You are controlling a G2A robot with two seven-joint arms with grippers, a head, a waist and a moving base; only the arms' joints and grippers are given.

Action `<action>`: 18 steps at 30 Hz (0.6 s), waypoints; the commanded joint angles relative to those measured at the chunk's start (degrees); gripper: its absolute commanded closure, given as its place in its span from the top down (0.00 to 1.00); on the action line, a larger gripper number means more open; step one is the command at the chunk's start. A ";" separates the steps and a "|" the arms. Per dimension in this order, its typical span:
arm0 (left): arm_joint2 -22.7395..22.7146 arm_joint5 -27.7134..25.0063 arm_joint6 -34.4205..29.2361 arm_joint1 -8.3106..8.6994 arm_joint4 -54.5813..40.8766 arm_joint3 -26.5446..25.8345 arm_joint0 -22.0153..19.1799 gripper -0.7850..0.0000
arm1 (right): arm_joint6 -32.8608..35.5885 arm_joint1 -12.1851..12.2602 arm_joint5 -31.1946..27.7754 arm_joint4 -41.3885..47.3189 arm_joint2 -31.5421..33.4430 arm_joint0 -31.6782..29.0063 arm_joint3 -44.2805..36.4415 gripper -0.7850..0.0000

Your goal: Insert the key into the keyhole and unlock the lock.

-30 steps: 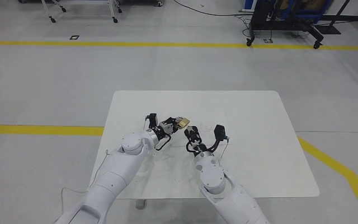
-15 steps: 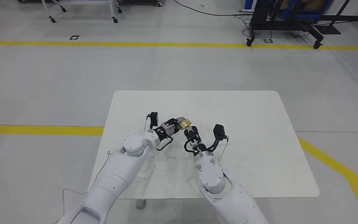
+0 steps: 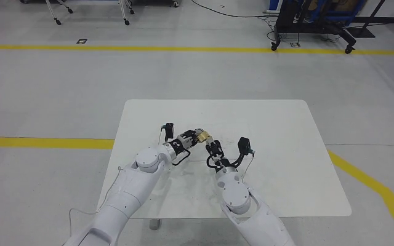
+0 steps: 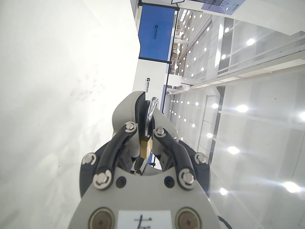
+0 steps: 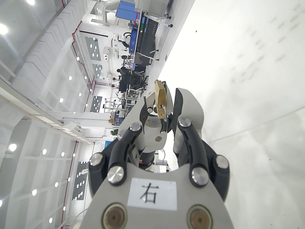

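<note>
The lock (image 3: 202,134) and key (image 5: 164,116) meet over the middle of the surface (image 3: 277,123).
The left gripper (image 4: 149,107) is clamped on the shackle (image 4: 150,110), carrying the lock, which has a small brass body and a polished steel loop. It looks rigid, dense for its size and smooth enough to swivel between the pads, so the shackle needs a firm pinch; the flat brass sides would also serve. The key, thin and stiff, touches the lock's keyhole end, though how deep it sits I cannot tell. The right gripper (image 5: 163,96) is partly open near its dark head, the best place to grip for turning.
</note>
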 commanded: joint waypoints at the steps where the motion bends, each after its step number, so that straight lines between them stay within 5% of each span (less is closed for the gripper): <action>1: -0.23 -0.04 0.05 -0.02 0.04 0.04 0.04 0.00 | 0.38 0.00 0.00 -0.01 0.38 -0.25 -0.16 0.31; 6: -0.55 0.08 0.06 -0.11 0.14 -0.02 0.18 0.00 | 1.21 -0.07 0.11 -0.32 0.80 -0.66 -0.43 0.00; 18: -0.54 0.26 -0.87 -0.41 1.32 0.09 0.09 0.00 | 1.92 -0.65 0.68 -0.16 0.99 0.25 0.86 0.00</action>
